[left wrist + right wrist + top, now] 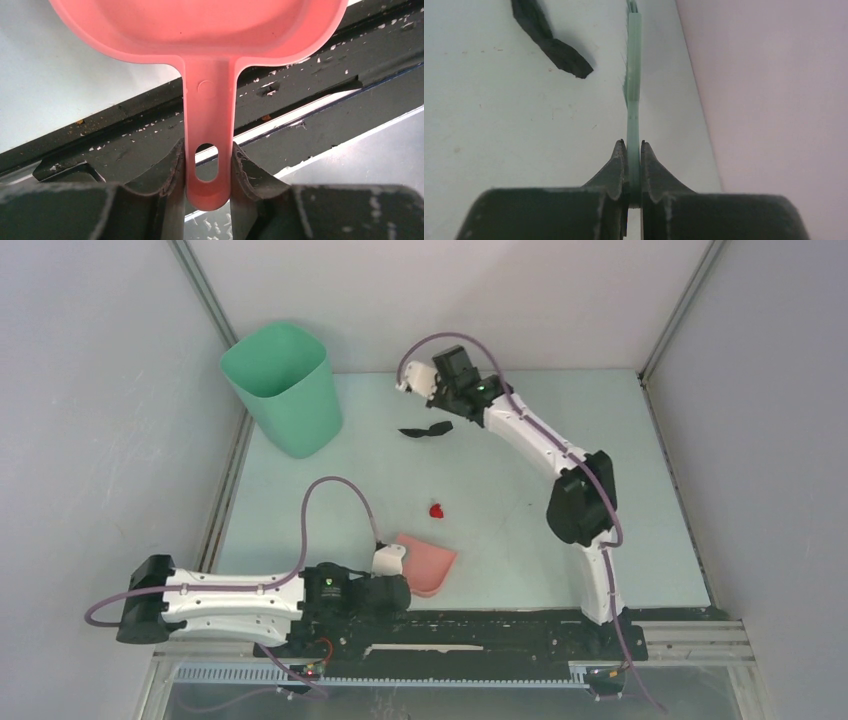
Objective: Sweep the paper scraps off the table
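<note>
Red scrap [437,509] and black scrap [425,429] lie unswept on the surface [500,570] beyond the dustpan [428,568], handle clamped in the left pincer [207,150]; right pincer [632,146] clamps the brush [634,75].

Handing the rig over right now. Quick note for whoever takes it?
Left gripper: shut on the dustpan handle, with the pan at the near edge of the table.
Right gripper: shut on the brush, at the far side of the table.
Scraps: a black scrap lies beside the brush, not touching it. A red scrap lies mid-table, just beyond the pan's mouth.
Done: both tools are in hand. The visible part of the pan holds nothing.
Left: sweep both scraps into the pan, then probably tip it into the bin.
</note>
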Action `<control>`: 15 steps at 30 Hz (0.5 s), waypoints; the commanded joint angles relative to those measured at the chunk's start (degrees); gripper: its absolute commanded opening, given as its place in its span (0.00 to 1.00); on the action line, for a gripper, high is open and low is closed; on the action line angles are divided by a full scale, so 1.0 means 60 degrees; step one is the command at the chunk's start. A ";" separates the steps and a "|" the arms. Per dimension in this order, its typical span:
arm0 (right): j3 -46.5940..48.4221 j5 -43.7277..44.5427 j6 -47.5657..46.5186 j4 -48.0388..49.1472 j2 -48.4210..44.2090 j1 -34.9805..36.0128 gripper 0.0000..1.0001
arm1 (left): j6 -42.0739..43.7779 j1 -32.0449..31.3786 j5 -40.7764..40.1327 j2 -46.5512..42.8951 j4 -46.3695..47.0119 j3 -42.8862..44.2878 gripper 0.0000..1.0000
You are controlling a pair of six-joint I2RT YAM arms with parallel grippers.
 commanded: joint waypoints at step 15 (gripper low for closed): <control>-0.2403 0.0856 -0.4889 -0.0548 -0.0269 0.1922 0.00 | -0.0904 -0.0738 -0.0049 -0.0656 -0.0211 -0.0608 0.00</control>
